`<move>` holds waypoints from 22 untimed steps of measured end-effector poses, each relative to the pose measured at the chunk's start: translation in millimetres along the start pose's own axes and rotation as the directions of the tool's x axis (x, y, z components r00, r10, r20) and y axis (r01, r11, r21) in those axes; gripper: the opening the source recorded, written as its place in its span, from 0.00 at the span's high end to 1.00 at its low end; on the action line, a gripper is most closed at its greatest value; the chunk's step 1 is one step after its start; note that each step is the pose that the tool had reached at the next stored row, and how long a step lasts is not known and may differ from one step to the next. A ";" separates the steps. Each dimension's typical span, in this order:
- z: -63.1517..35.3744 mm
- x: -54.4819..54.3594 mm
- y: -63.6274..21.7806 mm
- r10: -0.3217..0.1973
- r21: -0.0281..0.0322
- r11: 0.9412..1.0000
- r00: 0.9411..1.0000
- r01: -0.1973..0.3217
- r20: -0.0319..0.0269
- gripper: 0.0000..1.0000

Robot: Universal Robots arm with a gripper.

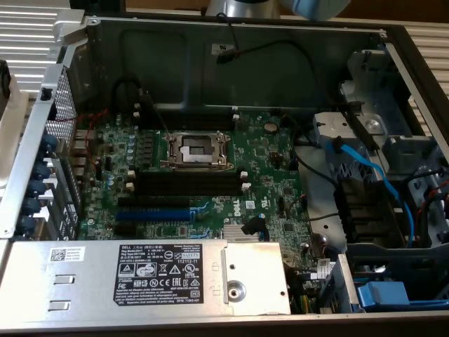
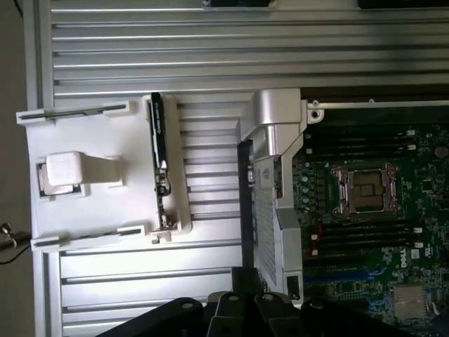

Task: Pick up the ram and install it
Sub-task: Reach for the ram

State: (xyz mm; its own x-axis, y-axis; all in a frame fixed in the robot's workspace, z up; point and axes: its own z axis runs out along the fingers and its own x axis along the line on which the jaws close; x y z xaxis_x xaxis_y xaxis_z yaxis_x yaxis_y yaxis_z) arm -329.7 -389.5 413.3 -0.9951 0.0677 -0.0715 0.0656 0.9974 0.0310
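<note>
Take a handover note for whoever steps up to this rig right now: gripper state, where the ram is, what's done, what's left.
Gripper: shut, holding nothing.
Ram: long thin dark circuit-board stick, on edge in the white plastic holder on the ribbed aluminium table, outside the open grey metal computer case.
Long black memory slots with white end clips on the green motherboard: empty.
Done: nothing yet.
Left: ram not picked up, not installed.
</note>
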 end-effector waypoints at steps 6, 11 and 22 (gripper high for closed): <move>-2.0 27.2 -1.8 0.000 -0.001 1.000 1.000 0.000 0.002 0.90; -3.5 50.1 -3.3 0.000 -0.001 1.000 1.000 0.000 0.006 0.90; -5.7 99.8 -6.6 0.000 -0.001 1.000 1.000 0.000 0.016 0.90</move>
State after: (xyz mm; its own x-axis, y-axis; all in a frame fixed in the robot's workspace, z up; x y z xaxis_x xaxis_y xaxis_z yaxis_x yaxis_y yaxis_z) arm -429.9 -389.4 411.6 -0.9939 0.0677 -0.0872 0.0651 0.9974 0.0325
